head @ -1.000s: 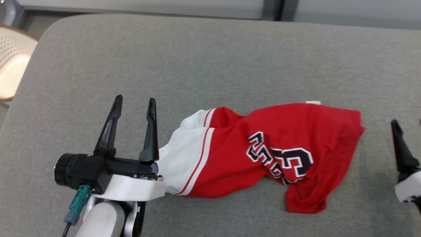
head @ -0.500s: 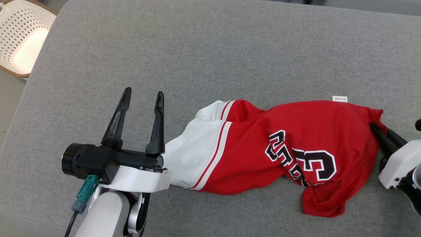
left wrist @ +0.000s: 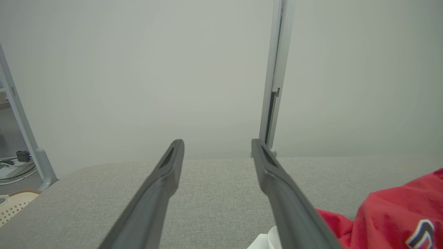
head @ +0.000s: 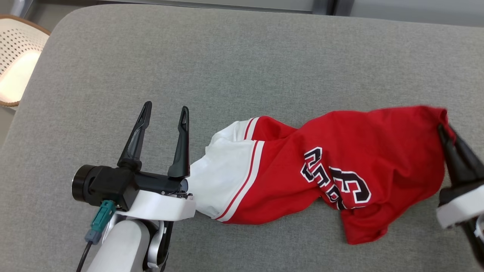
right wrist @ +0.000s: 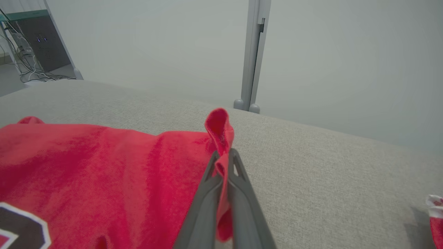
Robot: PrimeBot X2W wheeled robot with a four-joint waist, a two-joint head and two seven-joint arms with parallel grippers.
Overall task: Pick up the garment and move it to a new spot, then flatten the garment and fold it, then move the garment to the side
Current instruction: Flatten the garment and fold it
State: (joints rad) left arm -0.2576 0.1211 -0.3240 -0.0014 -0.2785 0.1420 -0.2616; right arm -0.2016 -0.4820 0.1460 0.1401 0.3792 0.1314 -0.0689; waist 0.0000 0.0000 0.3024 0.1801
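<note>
The garment (head: 332, 166) is a red jersey with white sleeve panels and black-and-white lettering, lying crumpled across the grey cushion (head: 227, 68). My right gripper (head: 443, 130) is shut on the garment's right edge, which is lifted off the cushion. In the right wrist view a fold of red cloth (right wrist: 219, 131) sticks up from between the closed fingers of that gripper (right wrist: 224, 155). My left gripper (head: 163, 110) stands open just left of the white sleeve (head: 223, 170), holding nothing. Its two fingers (left wrist: 166, 180) are spread wide in the left wrist view, with the garment (left wrist: 391, 214) at lower right.
A white perforated basket (head: 17, 60) sits off the cushion's far left corner. A pale wall with a grey post (left wrist: 277, 76) stands behind the cushion. A bit of red-and-white cloth (right wrist: 435, 214) shows at the right edge of the right wrist view.
My right gripper came in from the right, closed on the garment's right edge and raised it. The white tag on the cushion is now covered. The head camera shifted; the left gripper held still.
</note>
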